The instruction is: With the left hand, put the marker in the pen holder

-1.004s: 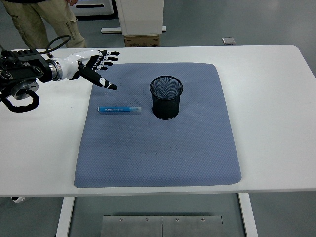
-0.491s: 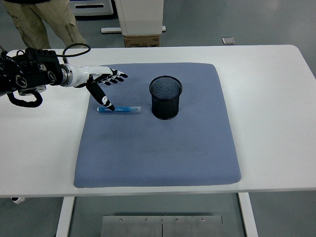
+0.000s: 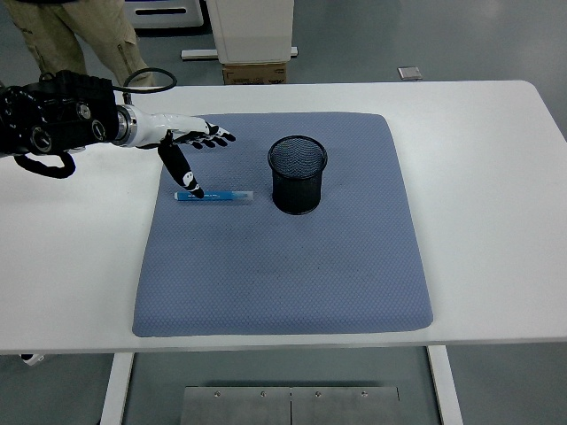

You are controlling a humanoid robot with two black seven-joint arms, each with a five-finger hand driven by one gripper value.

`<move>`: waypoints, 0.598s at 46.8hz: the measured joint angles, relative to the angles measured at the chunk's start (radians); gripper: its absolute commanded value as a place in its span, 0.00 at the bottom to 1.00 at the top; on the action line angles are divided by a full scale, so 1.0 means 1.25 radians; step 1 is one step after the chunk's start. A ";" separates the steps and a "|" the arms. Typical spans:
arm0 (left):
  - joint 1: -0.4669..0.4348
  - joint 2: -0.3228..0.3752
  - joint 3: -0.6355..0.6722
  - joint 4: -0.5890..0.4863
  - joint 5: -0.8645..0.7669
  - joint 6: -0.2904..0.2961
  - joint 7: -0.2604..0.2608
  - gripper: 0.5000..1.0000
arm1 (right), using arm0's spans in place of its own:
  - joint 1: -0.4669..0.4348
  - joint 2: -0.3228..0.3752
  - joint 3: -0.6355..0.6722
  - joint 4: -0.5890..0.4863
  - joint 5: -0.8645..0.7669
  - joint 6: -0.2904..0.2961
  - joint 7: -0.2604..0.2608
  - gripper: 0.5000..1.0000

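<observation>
reaching in from the left edge: left robot hand (image 3: 188,142), white with black fingertips, on a black arm with a looped cable. fingers spread wide and holding nothing; four point right over the rear left corner of the mat, while the thumb (image 3: 182,173) angles down, its black tip at or just above the left end of the marker. whether it actually touches cannot be told.

marker (image 3: 213,196): blue, with a pale, clear-looking cap end at the right. lying flat on the mat, lengthwise left to right, in the mat's left rear part. it sits left of the pen holder, near but apart from it, and is not inside it.

pen holder (image 3: 298,174): black mesh cup, round, upright, open at the top. standing on the mat, right of the marker, in the mat's rear half, about midway across. interior looks dark; contents cannot be made out.

mat (image 3: 283,274): grey-blue, textured, roughly square with rounded corners, lying flat on the middle of the bench.

bench (image 3: 483,195): white top, bare to the right of the mat and along the near edge.

right robot hand: not in view.

person (image 3: 75,35): legs in khaki trousers at the top left, standing behind the far edge of the bench.

cardboard box (image 3: 254,73): on the floor beyond the bench, under a white cabinet (image 3: 251,27).
</observation>
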 measured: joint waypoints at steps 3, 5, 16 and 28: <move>-0.002 -0.004 0.000 0.000 0.016 -0.001 0.000 1.00 | 0.000 0.000 0.000 0.000 0.000 0.000 0.000 1.00; -0.004 -0.006 0.000 0.000 0.028 -0.001 0.000 1.00 | 0.000 0.000 0.000 0.000 0.000 0.000 0.000 1.00; -0.018 -0.017 0.000 0.001 0.048 -0.003 0.028 1.00 | 0.000 0.000 0.000 0.000 0.000 0.000 0.000 1.00; -0.050 -0.003 0.009 0.001 0.049 -0.036 0.069 1.00 | 0.000 0.000 0.000 0.000 0.000 0.000 0.000 1.00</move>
